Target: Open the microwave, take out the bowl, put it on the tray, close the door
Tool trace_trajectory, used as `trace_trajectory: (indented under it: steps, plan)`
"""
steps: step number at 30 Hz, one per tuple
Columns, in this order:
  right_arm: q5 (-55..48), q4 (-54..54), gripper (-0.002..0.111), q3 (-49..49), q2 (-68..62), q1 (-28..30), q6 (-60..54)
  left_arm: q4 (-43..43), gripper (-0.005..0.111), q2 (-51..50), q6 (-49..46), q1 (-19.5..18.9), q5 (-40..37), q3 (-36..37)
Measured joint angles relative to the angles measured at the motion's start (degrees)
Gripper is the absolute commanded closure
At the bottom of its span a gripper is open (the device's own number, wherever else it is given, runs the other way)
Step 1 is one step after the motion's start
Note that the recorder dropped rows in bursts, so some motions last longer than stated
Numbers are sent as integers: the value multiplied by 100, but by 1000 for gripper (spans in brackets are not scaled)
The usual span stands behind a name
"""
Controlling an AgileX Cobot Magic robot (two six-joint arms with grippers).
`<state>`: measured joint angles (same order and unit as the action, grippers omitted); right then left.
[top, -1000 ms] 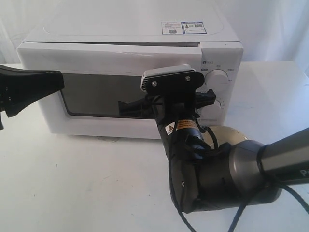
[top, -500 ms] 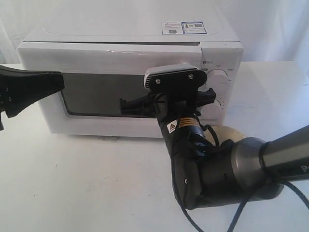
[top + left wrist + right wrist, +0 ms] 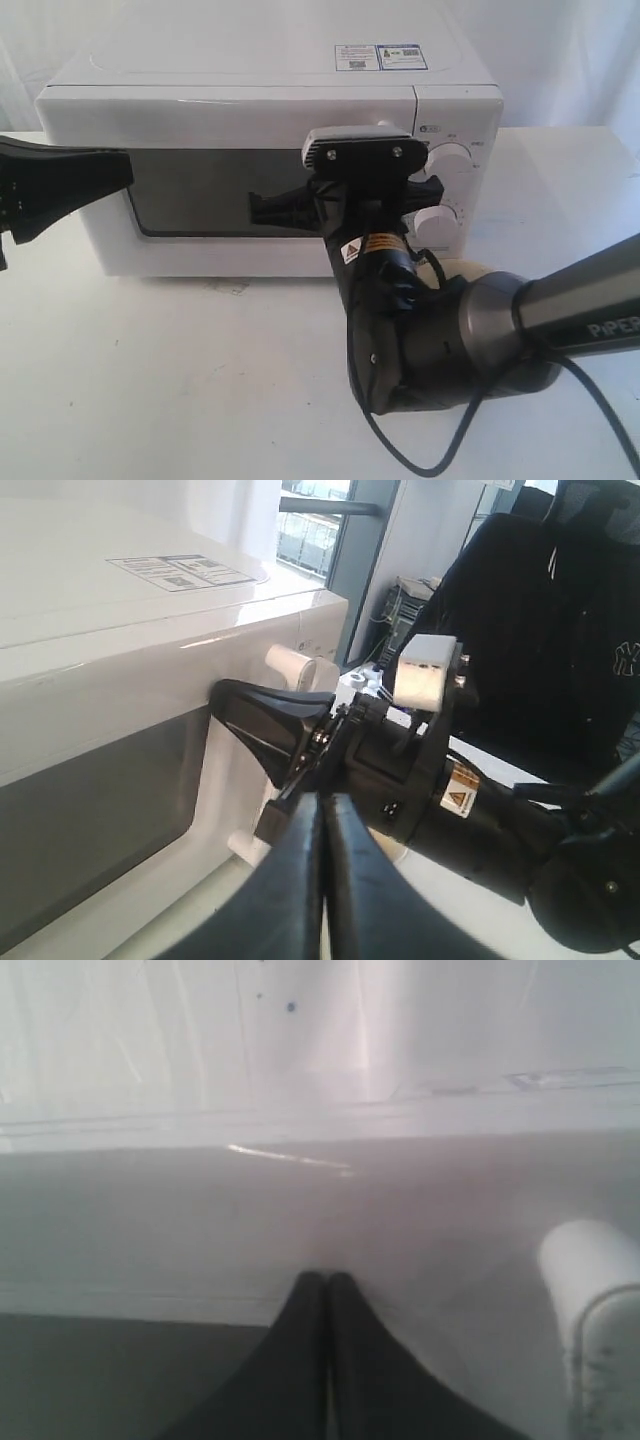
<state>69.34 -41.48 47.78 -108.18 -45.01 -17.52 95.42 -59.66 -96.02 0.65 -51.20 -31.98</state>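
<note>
Microwave [image 3: 250,110], a white boxy oven, is pictured on a white table [image 3: 150,380] before a pale backdrop, with two printed stickers [image 3: 380,56] displayed on its top. Its door [image 3: 220,125] is seen lying flush with the case, and the dark window [image 3: 190,195] is partly masked by the arm in front. Two round white knobs [image 3: 452,160] are shown on the panel to the right of the door, the lower one almost wholly in view beside the arm

The right gripper [image 3: 327,1282] is held against the door front, its two black fingers [image 3: 300,1360] pressed together with nothing pinched between them. In its own wrist view the tips are set on the white band above the window's edge, with a white rounded stub [image 3: 585,1260] just beside them. From the left wrist camera, the same fingers are caught as a black wedge touching the door's white frame

The left gripper [image 3: 322,810] is kept clear of the oven at the left of the exterior view, level with the window, and its fingers [image 3: 290,880] are likewise closed together around nothing. A black cable [image 3: 420,462] is trailed over the table beneath the right arm
</note>
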Motion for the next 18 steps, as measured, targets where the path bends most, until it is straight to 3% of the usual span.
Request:
trace_trajectory:
  steps: [18]
  plan:
    - [-69,-5,108,292,-475,126,0,0,107,0,0,0,-11,0]
